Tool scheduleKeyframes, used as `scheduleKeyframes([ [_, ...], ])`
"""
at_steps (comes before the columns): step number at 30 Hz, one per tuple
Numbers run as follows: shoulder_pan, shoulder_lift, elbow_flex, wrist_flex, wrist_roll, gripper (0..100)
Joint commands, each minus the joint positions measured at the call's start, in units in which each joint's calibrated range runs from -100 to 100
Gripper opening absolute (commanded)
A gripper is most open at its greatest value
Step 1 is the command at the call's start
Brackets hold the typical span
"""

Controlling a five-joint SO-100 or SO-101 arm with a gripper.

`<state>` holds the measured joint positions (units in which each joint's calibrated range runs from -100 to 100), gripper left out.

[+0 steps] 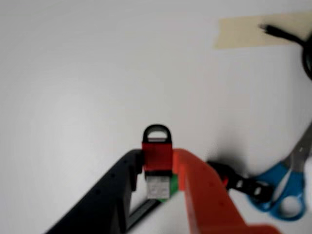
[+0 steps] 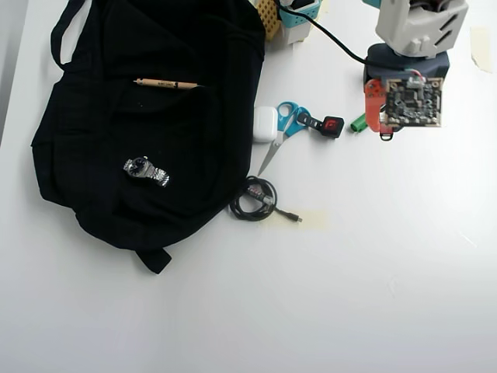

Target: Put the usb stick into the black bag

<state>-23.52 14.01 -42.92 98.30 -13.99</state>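
Observation:
In the wrist view my gripper [image 1: 158,168] is shut on the usb stick [image 1: 157,152], a red body with a black loop pointing away and a silver end toward the camera. A black finger [image 1: 124,178] presses its left side and an orange finger [image 1: 195,180] its right. Seen from overhead, the gripper [image 2: 380,130] sits at the upper right with the stick's loop [image 2: 386,137] poking out below it. The black bag [image 2: 178,148] lies far to the left, filling the upper left of the table.
A pencil [image 2: 165,83] and a wristwatch [image 2: 146,171] lie on the bag. Between bag and gripper are a white case [image 2: 265,123], blue scissors [image 2: 286,124], a black block with a red button [image 2: 330,125] and a green marker [image 2: 358,123]. A coiled cable [image 2: 255,199] lies lower.

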Motion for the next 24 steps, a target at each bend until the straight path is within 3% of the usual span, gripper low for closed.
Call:
scheduleKeyframes([
  [1, 4.2, -6.9, -0.4, 0.8, -2.1, 2],
  [8, 15.3, -12.4, 5.5, 0.7, -1.8, 2],
  [17, 27.0, -12.5, 7.6, 0.3, 6.9, 2],
  [24, 37.0, -11.9, 7.6, 0.3, 7.4, 2],
])
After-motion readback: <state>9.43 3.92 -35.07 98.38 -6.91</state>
